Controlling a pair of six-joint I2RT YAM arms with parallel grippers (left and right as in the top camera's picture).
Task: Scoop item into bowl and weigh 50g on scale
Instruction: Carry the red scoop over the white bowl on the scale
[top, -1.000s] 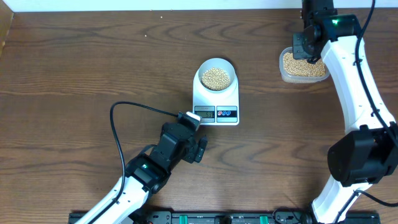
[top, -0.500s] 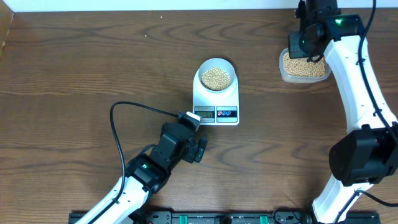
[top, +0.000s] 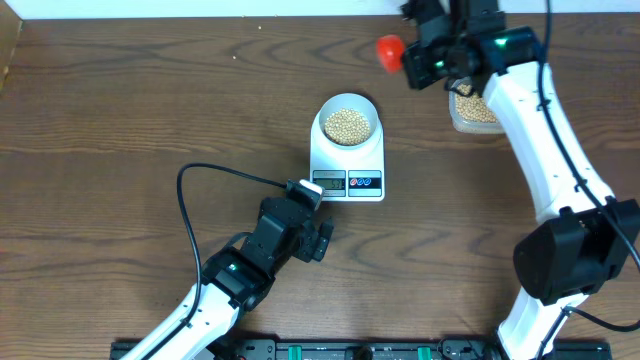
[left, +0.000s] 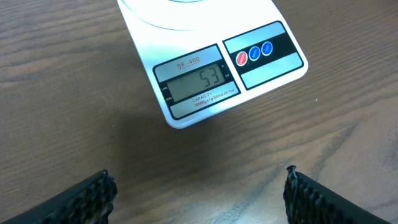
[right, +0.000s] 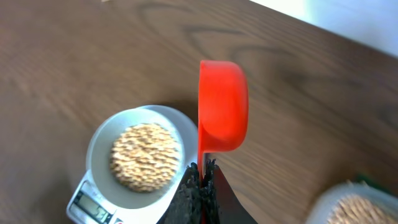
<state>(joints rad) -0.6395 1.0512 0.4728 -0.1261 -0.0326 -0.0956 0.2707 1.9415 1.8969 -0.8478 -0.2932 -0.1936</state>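
Right gripper (right: 200, 186): jaws closed tight on the thin handle of a red scoop (right: 222, 115). The scoop cup sticks out past the fingertips and is turned edge-on to the wrist camera, so I can't see what is inside it. In the overhead view the scoop is in the air beyond the far edge of the scale (top: 347, 165) and a bit to its right, not over it.

Left gripper (left: 199, 196): jaws spread wide, nothing between them. It sits low over the table (top: 120, 120) just off the near edge of the scale, display side, with the fingers not touching the scale. The wrist view looks straight at the LCD, which reads 53. The red and blue buttons are beside the display.

Bowl (top: 323, 118): white, sits on the scale platform at the end far from the display. Beans (top: 348, 125): a tan-yellow heap fills the middle of the bowl, and none show on the wood around the scale.

Clear tub (top: 462, 124): well right of the scale and level with its far end, with more beans in it. It is partly hidden under the right arm.

Black cable (top: 190, 180): loops in the air from the left wrist camera back over the left arm.
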